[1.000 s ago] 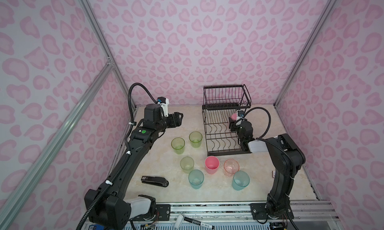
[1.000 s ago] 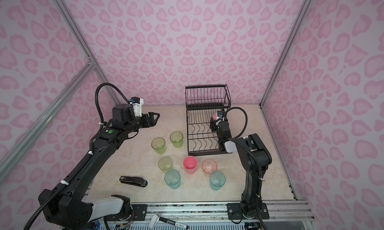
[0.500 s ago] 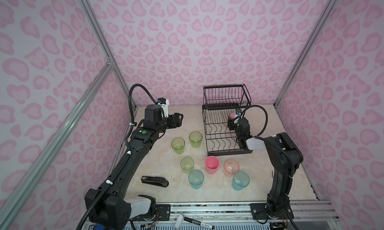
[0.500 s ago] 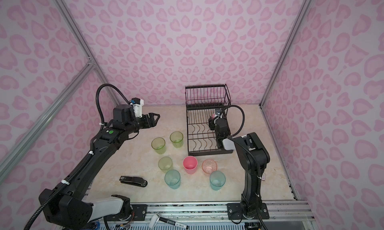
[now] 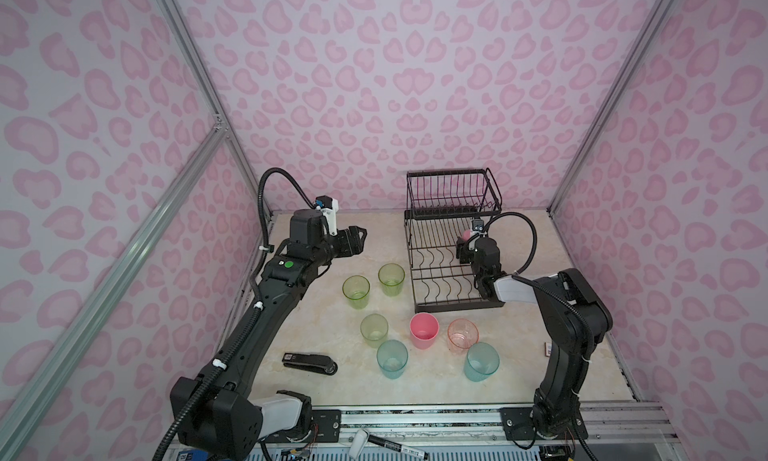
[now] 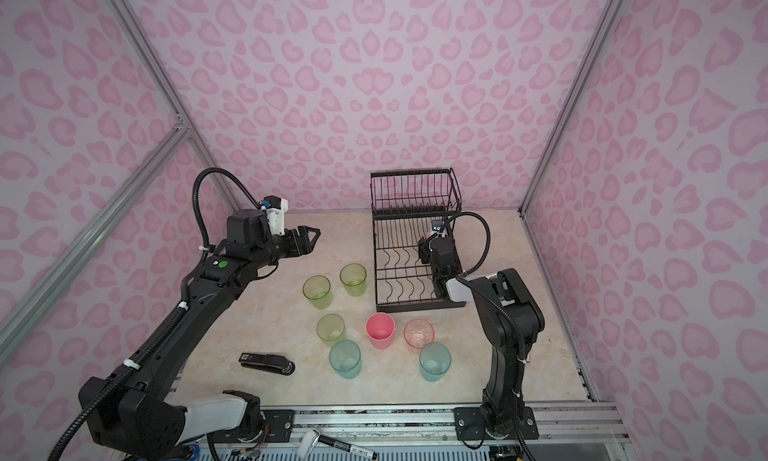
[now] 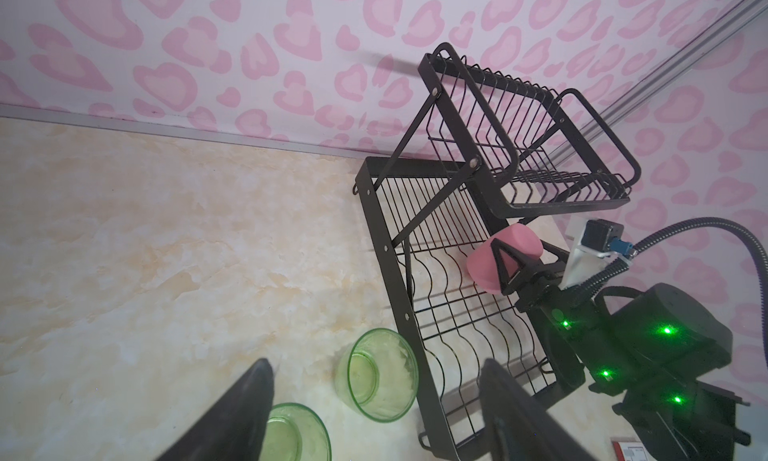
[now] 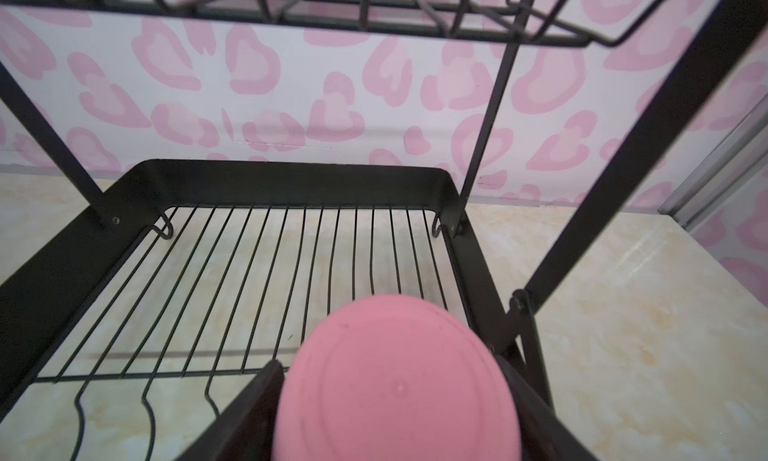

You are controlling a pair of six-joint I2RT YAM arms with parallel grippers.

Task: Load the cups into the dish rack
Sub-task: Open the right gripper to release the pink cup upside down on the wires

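Note:
The black wire dish rack stands at the back right. My right gripper reaches over its lower slotted tier, shut on a pink cup that is tilted with its base up. My left gripper hovers open and empty above the table's back left. On the table stand three yellow-green cups, a pink cup, an orange-pink cup and two teal cups.
A black stapler lies at the front left of the table. A small card lies near the right arm's base. A marker rests on the front rail. Pink patterned walls enclose the table on three sides.
My right gripper has turned slightly in place over the rack's lower tier with the pink cup. The left arm has not moved.

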